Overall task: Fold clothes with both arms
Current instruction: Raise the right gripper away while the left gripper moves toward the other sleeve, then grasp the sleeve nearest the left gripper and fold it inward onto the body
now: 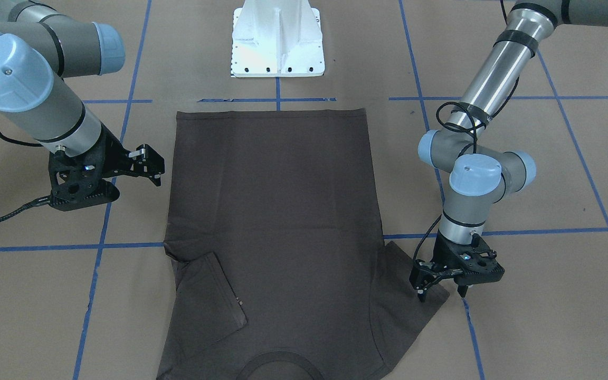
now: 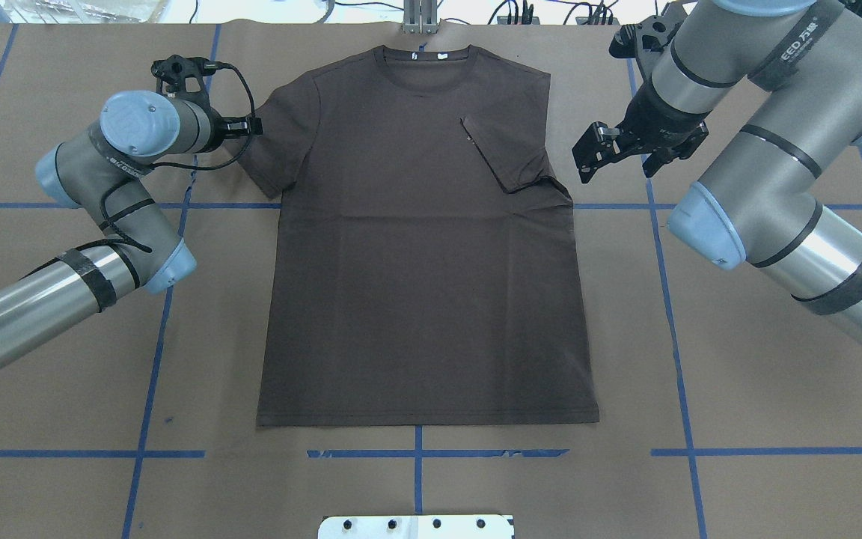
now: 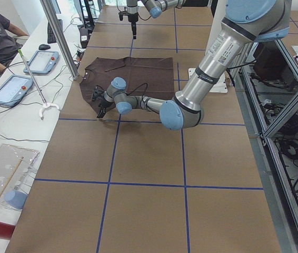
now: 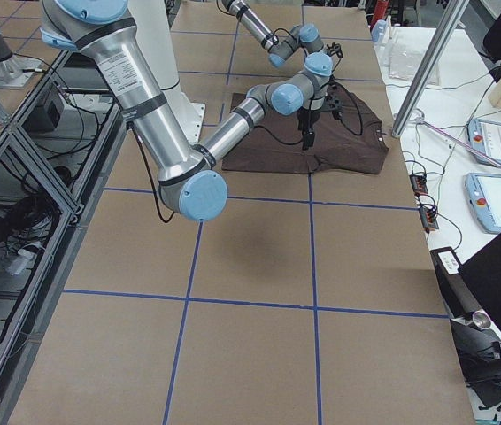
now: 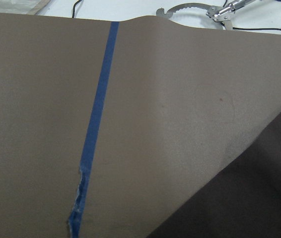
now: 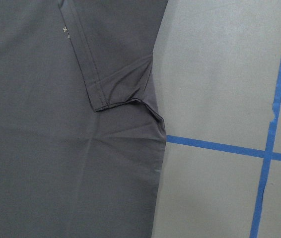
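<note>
The dark grey-brown T-shirt [image 2: 423, 262] is lying flat in the middle of the brown tabletop [image 2: 738, 389], its collar [image 2: 422, 71] pointing away from the robot and its hem [image 2: 427, 423] lying nearest the white base [image 1: 277, 39]. The right-hand sleeve [image 2: 509, 153] is lying folded inward over the chest as a slanted flap, with a small pucker [image 6: 130, 101] at the armpit. The right wrist view is showing that pucker near a crossing of blue tape lines [image 6: 268, 154]. The left-hand sleeve [image 2: 277, 146] is lying spread out flat on the tabletop. The left end effector [image 1: 441, 294] is pointing down at the outer edge of this sleeve with its jaws standing apart, one fingertip over the fabric and the other just past the edge; whether either is touching the cloth I cannot tell. Its wrist camera is taking in only a corner of the sleeve and bare tabletop. The right end effector [image 2: 616, 168] is hovering off the shirt's right side — near the folded sleeve but apart from it — with its jaws also standing apart and gripping nothing.
</note>
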You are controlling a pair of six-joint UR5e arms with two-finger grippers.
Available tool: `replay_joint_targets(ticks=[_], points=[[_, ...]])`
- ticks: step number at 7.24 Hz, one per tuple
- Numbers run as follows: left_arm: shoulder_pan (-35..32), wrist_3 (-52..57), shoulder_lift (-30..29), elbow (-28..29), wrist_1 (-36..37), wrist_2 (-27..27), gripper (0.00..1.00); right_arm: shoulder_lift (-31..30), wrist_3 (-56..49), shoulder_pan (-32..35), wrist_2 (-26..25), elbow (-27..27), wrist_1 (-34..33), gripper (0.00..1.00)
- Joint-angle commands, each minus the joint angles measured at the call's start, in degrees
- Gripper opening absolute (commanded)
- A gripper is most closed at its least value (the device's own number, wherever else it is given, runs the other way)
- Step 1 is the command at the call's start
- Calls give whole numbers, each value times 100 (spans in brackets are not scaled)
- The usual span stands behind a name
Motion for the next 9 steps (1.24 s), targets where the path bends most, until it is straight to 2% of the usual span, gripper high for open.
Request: replay_joint_targets(ticks=[1, 3, 4, 6, 8, 9], points=[[-8, 0, -28, 19, 0, -12, 55, 44, 27, 3, -7, 1, -6, 100], [-8, 9, -37, 10, 9, -29, 12, 62, 44, 12, 11, -8, -24, 100], [-8, 0, -72, -16, 17, -29, 0, 62, 10, 55, 28, -8, -24, 100], [-25, 0, -378, -69, 366, -73, 0, 62, -43, 73, 63, -17, -24, 100], [-34, -174, -1132, -166, 1384, -108, 0, 62, -279, 73, 90, -8, -41, 100], [-25, -602, -1423, -148, 1449, -239, 0, 62, -359, 73, 81, -8, -41, 100]])
